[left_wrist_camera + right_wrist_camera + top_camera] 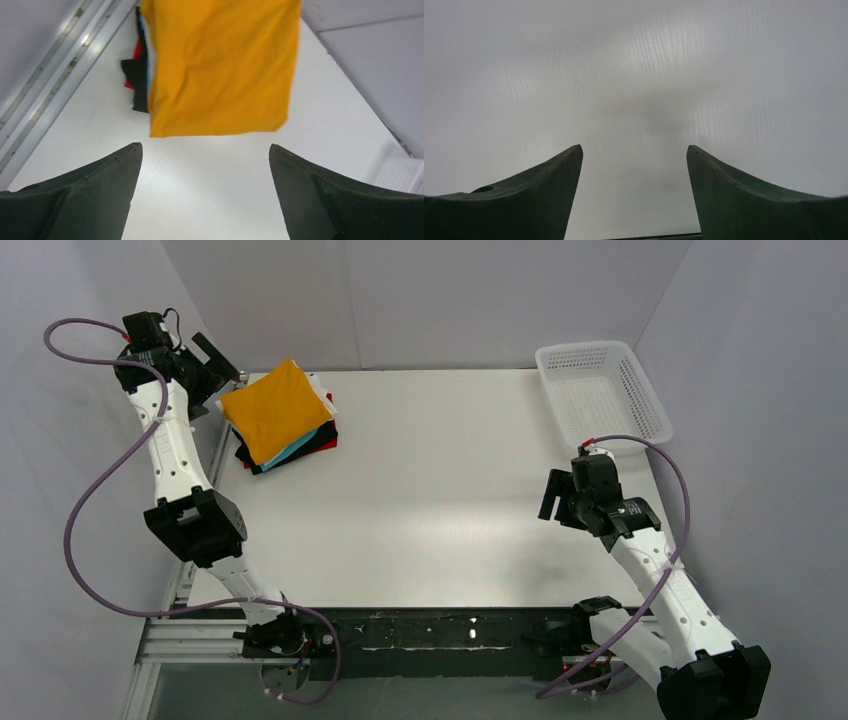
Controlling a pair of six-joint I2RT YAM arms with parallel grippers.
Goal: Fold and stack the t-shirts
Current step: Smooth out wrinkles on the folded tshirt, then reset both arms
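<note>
A folded orange-yellow t-shirt (277, 407) lies on top of a stack of folded t-shirts (300, 448) at the table's far left, with teal, black, red and white edges showing beneath it. In the left wrist view the orange-yellow t-shirt (220, 65) fills the upper middle, black and red cloth (135, 80) poking out at its left. My left gripper (218, 362) hovers just left of the stack, open and empty, apart from the cloth (205, 150). My right gripper (556, 502) hangs over bare table at the right, open, nothing between its fingers (634, 150).
A white plastic mesh basket (602, 390) stands at the far right corner. Grey walls close in the table on three sides. An aluminium rail (205, 470) runs along the table's left edge beside the stack.
</note>
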